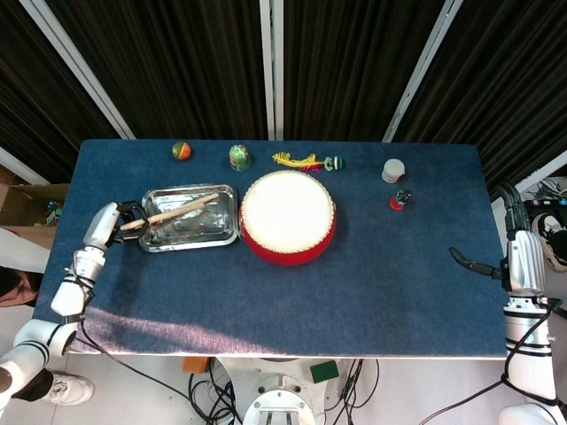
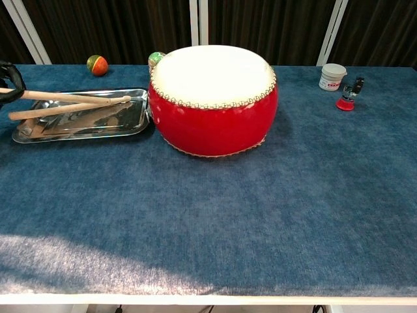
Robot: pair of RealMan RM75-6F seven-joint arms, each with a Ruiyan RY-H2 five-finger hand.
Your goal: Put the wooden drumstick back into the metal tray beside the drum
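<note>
The left hand (image 1: 113,221) grips the butt of a wooden drumstick (image 2: 71,98) at the left end of the metal tray (image 1: 227,232); the stick reaches over the tray, crossing a second drumstick (image 2: 62,109) lying in it. The red drum (image 2: 215,124) stands just right of the tray. The right hand (image 1: 518,261) hangs off the tabletop's (image 1: 354,292) right edge, fingers apart, holding nothing. A white jar (image 2: 333,77) carries red print too small to read.

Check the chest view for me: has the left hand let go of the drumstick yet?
No, the left hand grips the end of the drumstick, which reaches over the tray above a second stick.
</note>
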